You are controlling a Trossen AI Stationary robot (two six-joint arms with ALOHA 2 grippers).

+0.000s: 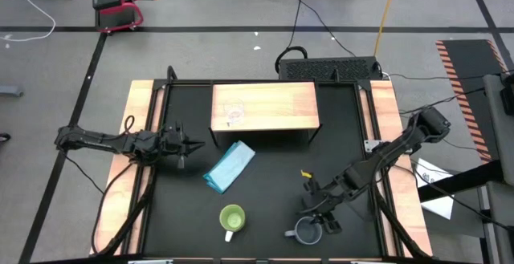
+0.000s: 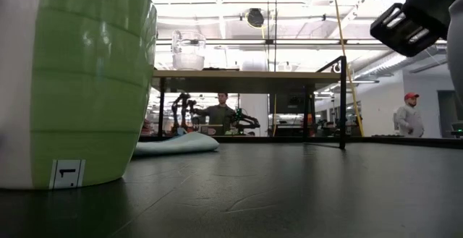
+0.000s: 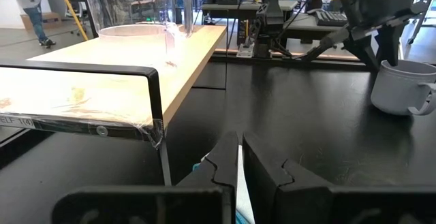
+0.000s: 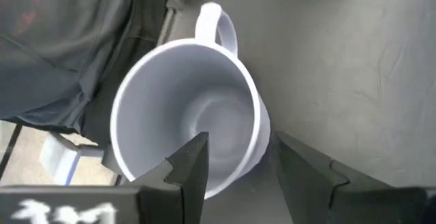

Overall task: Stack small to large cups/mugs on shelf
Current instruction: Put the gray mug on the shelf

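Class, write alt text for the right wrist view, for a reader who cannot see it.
Seen from above, a grey-blue handled mug stands upright and empty on the dark table. The right hand is open over the mug's rim, one finger inside the mouth and the other outside the wall, not yet closed on it.

Left end effector (image 1: 191,144) fingers nearly closed, arm low and level, right end effector (image 1: 315,213) open, angled downward

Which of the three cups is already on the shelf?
The small clear glass cup, standing on the light-wood shelf. The lime-green mug and the grey-blue handled mug sit on the black table, the latter under the right gripper.
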